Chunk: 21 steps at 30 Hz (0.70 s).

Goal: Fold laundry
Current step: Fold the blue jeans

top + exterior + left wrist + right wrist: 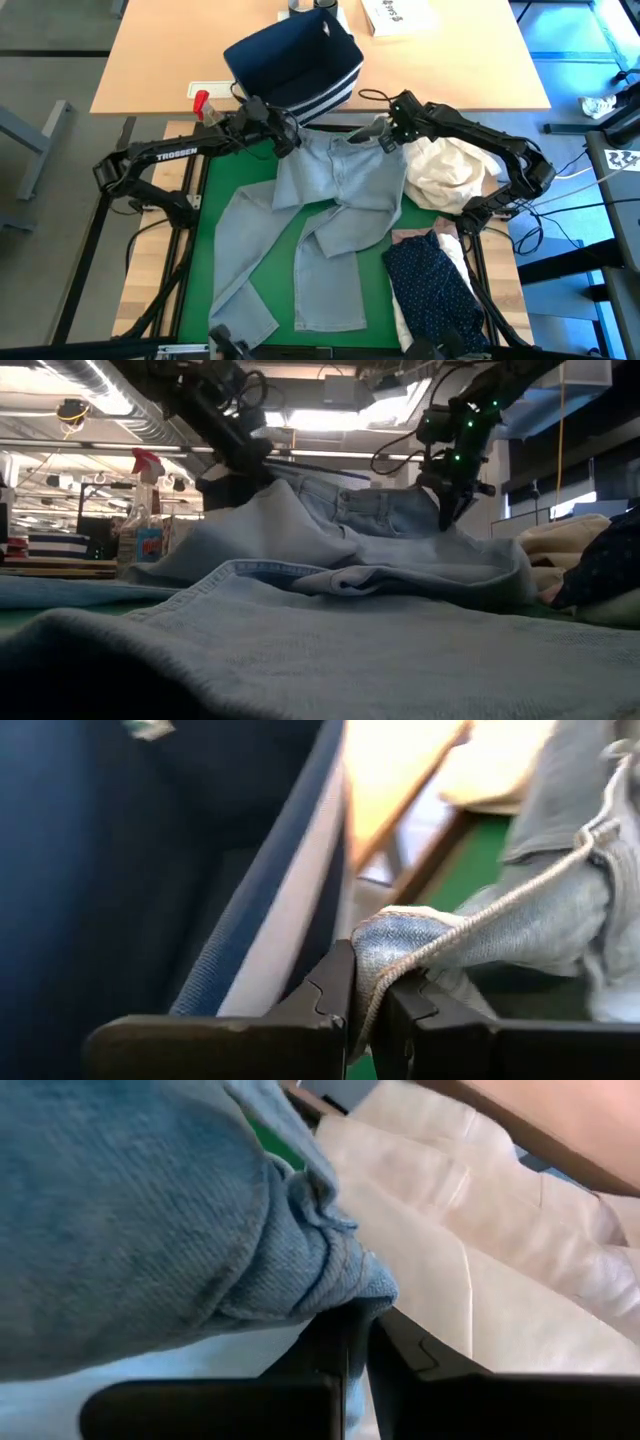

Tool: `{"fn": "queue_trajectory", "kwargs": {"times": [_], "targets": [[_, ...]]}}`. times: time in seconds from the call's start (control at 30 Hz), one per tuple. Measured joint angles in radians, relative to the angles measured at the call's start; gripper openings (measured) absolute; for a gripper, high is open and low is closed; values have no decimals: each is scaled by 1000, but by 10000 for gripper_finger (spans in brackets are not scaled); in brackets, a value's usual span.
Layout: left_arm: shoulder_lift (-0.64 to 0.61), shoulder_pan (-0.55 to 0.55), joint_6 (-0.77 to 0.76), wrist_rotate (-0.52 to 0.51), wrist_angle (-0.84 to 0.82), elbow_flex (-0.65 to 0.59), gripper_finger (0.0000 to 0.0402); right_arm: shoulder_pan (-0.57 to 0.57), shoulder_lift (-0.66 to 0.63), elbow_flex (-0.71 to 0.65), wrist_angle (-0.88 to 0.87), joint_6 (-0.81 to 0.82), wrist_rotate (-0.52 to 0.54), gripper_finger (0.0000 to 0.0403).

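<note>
Both the left gripper (291, 142) and right gripper (387, 141) pinch the jeans' (330, 215) waistband; jeans lie unfolded, other garments (430, 275) wait.

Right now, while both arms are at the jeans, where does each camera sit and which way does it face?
High view: above the table, looking down at a slant on light grey jeans spread on the green mat; both arms show.
Low view: table height, looking level across the jeans; arms enter from above.
Left wrist view: on the left arm; left gripper fingers pinch a jeans edge beside the navy striped bin.
Right wrist view: on the right arm; right gripper pinches denim near the cream cloth bundle.
All four views share the jeans.
</note>
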Motion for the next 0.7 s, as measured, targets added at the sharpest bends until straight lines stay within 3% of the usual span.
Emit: {"fn": "queue_trajectory", "kwargs": {"times": [0.23,0.47,0.7], "targets": [[9,145,143,-59,93,-6,16,-9,0,-52,226,47,1,21],[50,280,141,-39,237,-7,16,-9,22,-138,547,83,44,21],[124,329,141,-2,256,-1,30,-8,108,-144,708,95,39,38]]}}
